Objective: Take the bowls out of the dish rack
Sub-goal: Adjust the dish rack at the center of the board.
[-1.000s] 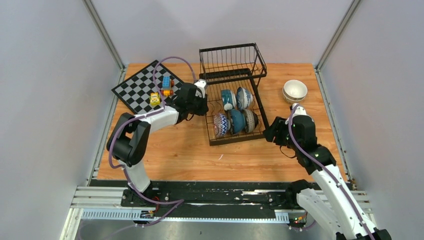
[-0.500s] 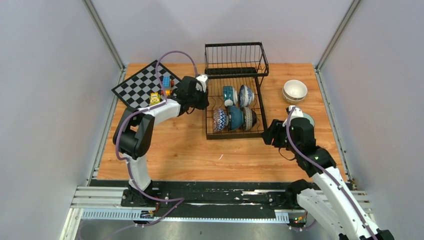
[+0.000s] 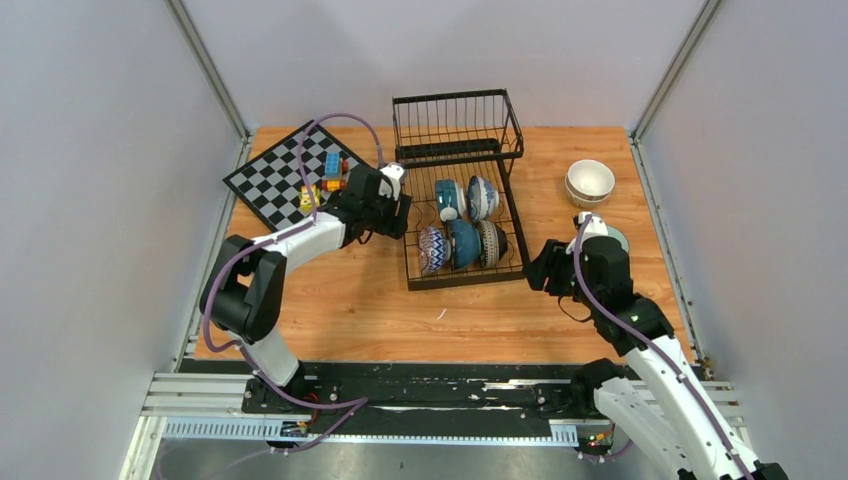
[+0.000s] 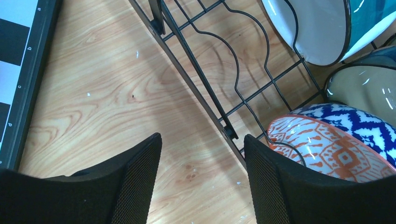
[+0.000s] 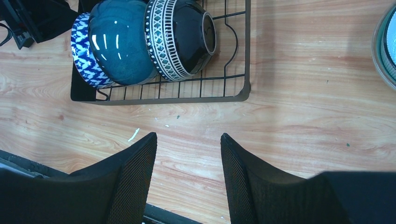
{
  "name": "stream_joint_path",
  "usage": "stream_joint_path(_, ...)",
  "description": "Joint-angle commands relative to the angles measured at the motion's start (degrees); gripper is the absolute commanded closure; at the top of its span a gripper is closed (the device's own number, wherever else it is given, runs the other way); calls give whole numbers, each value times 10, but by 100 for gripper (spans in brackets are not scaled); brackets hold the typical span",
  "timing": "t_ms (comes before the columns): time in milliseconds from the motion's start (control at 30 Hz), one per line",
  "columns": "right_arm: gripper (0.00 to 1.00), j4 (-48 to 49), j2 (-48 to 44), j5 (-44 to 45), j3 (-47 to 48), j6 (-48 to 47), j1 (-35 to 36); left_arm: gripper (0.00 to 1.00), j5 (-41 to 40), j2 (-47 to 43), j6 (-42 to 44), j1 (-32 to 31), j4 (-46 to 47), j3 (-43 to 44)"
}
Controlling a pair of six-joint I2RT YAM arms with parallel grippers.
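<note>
The black wire dish rack [image 3: 458, 119] stands at the table's middle back, with its left rail [image 4: 196, 88] close in the left wrist view. Several bowls stand on edge in it: a teal one [image 3: 450, 198] and a blue-white one [image 3: 481, 196] behind, then a red-and-blue patterned one [image 3: 432, 247] [image 4: 336, 144], a teal one [image 3: 461, 243] [image 5: 121, 42] and a dark patterned one [image 3: 489, 241] [image 5: 182, 37] in front. My left gripper [image 3: 400, 215] [image 4: 201, 136] is open just outside the left rail, over bare wood. My right gripper [image 3: 545, 268] [image 5: 187, 136] is open off the rack's front right corner, holding nothing.
A stack of white bowls [image 3: 590, 182] sits on the table at the back right. A pale green bowl [image 3: 618, 238] [image 5: 385, 46] lies partly under my right arm. A chessboard [image 3: 280, 175] with toy blocks [image 3: 325, 180] lies at the back left, behind my left arm.
My left gripper has opened and let go of the rack's left rail, drawing back slightly. The rack has shifted back to the left. My right arm has hardly moved.
</note>
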Motion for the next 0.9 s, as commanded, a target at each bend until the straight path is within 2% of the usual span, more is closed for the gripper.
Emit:
stream_joint_path(0, 44, -12, -12, 7, -1, -1, 10, 32, -2, -44, 34, 7, 4, 7)
stream_joint_path(233, 43, -10, -9, 13, -3, 1, 9, 16, 74, -96, 17, 7, 27, -25)
stream_joint_path(567, 44, -1, 1, 11, -3, 2, 10, 11, 157, -135, -90, 7, 115, -87)
stream_joint_path(733, 43, -1, -3, 12, 1, -1, 10, 10, 157, -218, -166, 6, 131, -139)
stream_joint_path(767, 43, -1, -3, 9, 1, -2, 10, 2, 150, -241, -187, 6, 134, -153)
stream_joint_path(867, 42, 3, 0, 6, -2, 5, 9, 0, 112, -316, -245, 5, 145, -208)
